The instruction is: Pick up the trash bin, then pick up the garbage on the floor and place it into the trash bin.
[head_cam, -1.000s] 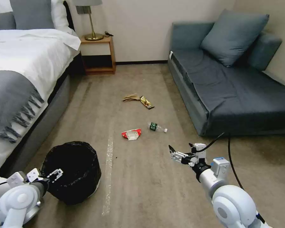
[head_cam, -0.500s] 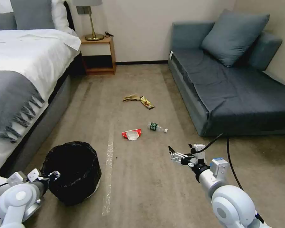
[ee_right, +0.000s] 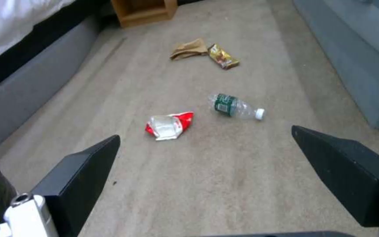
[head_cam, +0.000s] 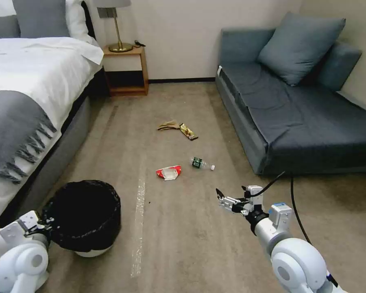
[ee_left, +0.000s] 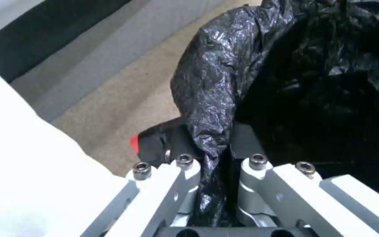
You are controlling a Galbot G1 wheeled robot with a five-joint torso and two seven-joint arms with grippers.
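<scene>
The trash bin (head_cam: 85, 215), black and lined with a crinkly bag, is beside the bed at lower left, its pale base showing underneath. My left gripper (head_cam: 44, 226) holds its near-left rim. In the left wrist view that gripper (ee_left: 211, 144) is shut on the bag-covered rim (ee_left: 211, 98). The garbage lies on the carpet ahead: a clear bottle (head_cam: 202, 163) (ee_right: 235, 107), a red-white wrapper (head_cam: 169, 172) (ee_right: 169, 124), a gold-brown wrapper (head_cam: 188, 131) (ee_right: 223, 56) and tan paper (head_cam: 168, 125) (ee_right: 189, 49). My right gripper (head_cam: 223, 199) (ee_right: 205, 133) hovers open and empty, short of the bottle.
A bed (head_cam: 28, 81) runs along the left and a blue-grey sofa (head_cam: 305, 110) along the right. A wooden nightstand (head_cam: 126, 69) with a lamp stands at the far wall. A pale tape strip (head_cam: 139, 203) runs down the carpet between the bin and the litter.
My left arm has drawn back to the left with the bin's rim in its grip. The bin has shifted a little to the left. The right arm has barely moved.
</scene>
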